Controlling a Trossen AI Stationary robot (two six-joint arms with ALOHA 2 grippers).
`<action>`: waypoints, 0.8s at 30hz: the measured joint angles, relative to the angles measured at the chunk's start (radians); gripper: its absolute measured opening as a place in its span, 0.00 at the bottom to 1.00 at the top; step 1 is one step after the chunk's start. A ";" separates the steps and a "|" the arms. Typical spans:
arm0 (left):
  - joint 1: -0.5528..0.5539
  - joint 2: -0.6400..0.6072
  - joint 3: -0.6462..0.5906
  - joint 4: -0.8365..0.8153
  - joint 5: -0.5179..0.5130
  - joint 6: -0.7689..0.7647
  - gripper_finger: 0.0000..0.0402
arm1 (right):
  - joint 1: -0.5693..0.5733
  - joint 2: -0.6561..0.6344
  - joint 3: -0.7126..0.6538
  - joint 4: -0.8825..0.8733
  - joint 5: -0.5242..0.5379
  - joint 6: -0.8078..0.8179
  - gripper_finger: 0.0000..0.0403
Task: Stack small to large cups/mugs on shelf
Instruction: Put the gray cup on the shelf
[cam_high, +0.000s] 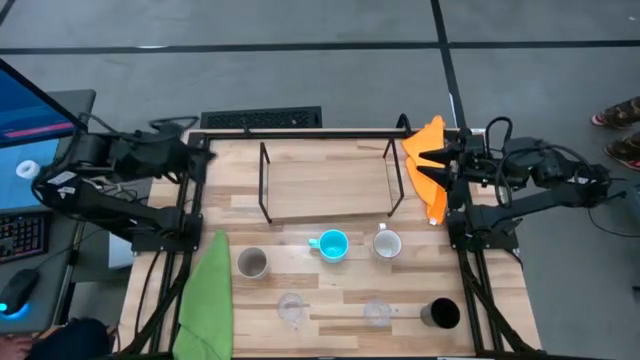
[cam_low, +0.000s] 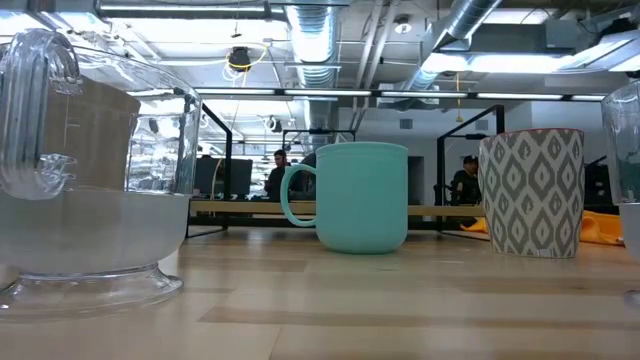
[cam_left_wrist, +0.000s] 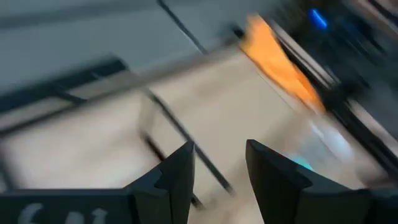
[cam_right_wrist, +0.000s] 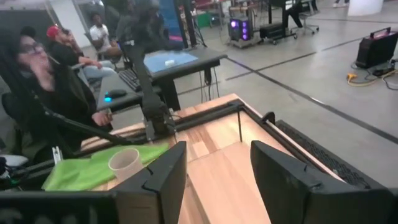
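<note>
The shelf (cam_high: 328, 186), a light-wood board with black wire uprights, stands at the table's far middle. In front of it stand a grey-beige cup (cam_high: 252, 263), a blue mug (cam_high: 331, 244) and a white mug (cam_high: 386, 243). Near the front edge stand two clear glasses (cam_high: 291, 309) (cam_high: 377, 313) and a black cup (cam_high: 440, 314). My left gripper (cam_high: 203, 158) is open and empty above the table's far left corner. My right gripper (cam_high: 432, 160) is open and empty at the far right, over an orange cloth. In the low view, a glass (cam_low: 80, 170), the blue mug (cam_low: 360, 195) and the patterned white mug (cam_low: 530, 190) stand upright.
A green cloth (cam_high: 207, 300) lies along the table's left edge and an orange cloth (cam_high: 428, 165) at the far right corner. A keyboard (cam_high: 260, 119) lies behind the table. People sit beyond the table's left side (cam_right_wrist: 37, 68). Bare wood lies between shelf and cups.
</note>
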 joint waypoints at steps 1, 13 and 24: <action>0.000 -0.010 0.002 -0.024 -0.069 -0.030 0.34 | 0.000 0.000 0.000 -0.004 0.000 0.004 0.50; 0.000 -0.078 0.003 -0.032 -0.047 -0.028 0.34 | 0.002 -0.033 0.000 -0.032 -0.053 0.030 0.50; -0.025 0.227 0.002 0.379 0.663 0.174 0.34 | 0.002 -0.012 0.001 -0.303 -0.113 0.195 0.50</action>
